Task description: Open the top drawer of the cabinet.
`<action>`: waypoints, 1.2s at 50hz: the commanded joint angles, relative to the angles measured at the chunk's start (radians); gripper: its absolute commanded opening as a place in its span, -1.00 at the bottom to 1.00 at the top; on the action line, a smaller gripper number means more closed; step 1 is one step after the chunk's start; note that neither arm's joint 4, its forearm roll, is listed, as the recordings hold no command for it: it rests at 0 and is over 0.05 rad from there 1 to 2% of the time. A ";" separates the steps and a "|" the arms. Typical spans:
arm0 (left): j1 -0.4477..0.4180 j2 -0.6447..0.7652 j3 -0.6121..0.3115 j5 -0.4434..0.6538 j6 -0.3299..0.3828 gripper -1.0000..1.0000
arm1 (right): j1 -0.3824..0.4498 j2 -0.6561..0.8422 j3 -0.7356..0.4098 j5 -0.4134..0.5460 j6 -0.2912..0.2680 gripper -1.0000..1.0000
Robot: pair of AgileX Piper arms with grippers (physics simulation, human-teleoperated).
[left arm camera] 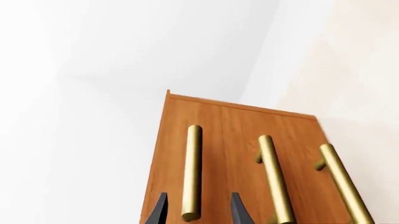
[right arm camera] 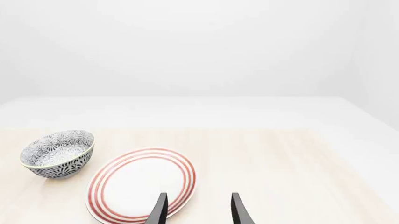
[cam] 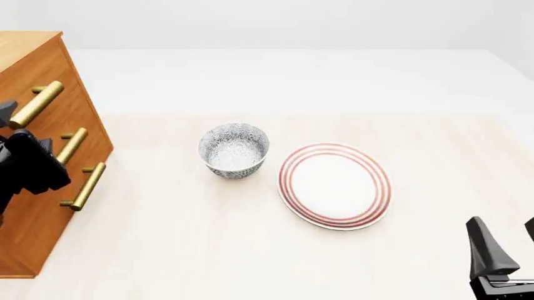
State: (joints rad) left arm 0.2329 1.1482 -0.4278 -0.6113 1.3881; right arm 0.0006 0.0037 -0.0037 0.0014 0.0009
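The cabinet stands at the table's left edge, an orange-brown chest with three brass bar handles. The top drawer looks shut, flush with the two lower ones. Its handle is the uppermost bar. In the left wrist view this handle runs between my left gripper's two dark fingertips, which stand apart on either side of its near end without closing on it. In the front view the left gripper sits against the cabinet front, mostly hidden by the arm. My right gripper is open and empty near the table's front right.
A patterned blue-white bowl stands mid-table. A white plate with red rings lies to its right. Both show in the right wrist view, bowl and plate. The two lower handles lie beside the top one.
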 commanded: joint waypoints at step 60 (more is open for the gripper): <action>-0.015 0.048 0.060 -0.112 0.091 -1.00 | 0.000 0.000 0.000 -0.001 0.000 1.00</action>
State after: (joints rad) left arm 0.2362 1.2055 -0.4238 -0.7326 1.4452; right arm 0.0006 0.0037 -0.0037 0.0014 0.0009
